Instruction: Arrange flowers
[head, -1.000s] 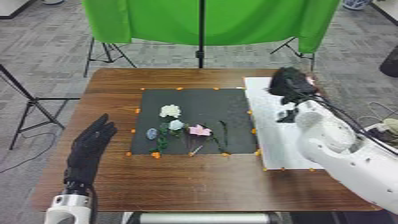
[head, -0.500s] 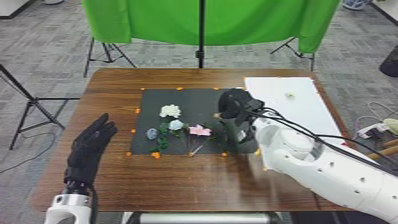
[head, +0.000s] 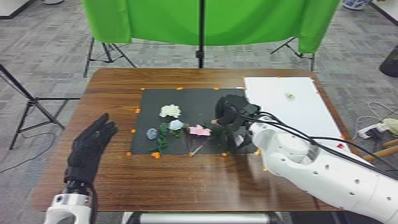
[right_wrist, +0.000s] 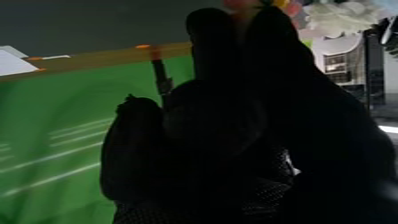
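Note:
In the head view my right hand (head: 233, 112) is over the right part of the black mat (head: 160, 99), covering the spot by a green stem. Its fingers are curled, mostly closed, in the right wrist view, where the hand (right_wrist: 213, 120) has small red and yellow bits at its fingertips and a white flower (right_wrist: 342, 19) beyond. Left of it on the mat lie a pink flower (head: 200, 130), a pale blue flower (head: 176, 125), a white flower (head: 170, 111) and a grey-blue bloom (head: 152, 133). My left hand (head: 87, 150) is open at the table's left.
A white sheet (head: 282, 107) lies right of the mat, with a small pale green-yellow piece (head: 290, 96) on it. Orange markers edge mat and sheet. Behind the brown table (head: 124, 80) stand a green cloth (head: 160, 22) and thin black stands.
My right hand has moved left from the white sheet to the mat's right part, uncovering the small piece on the sheet. The left hand has stayed still.

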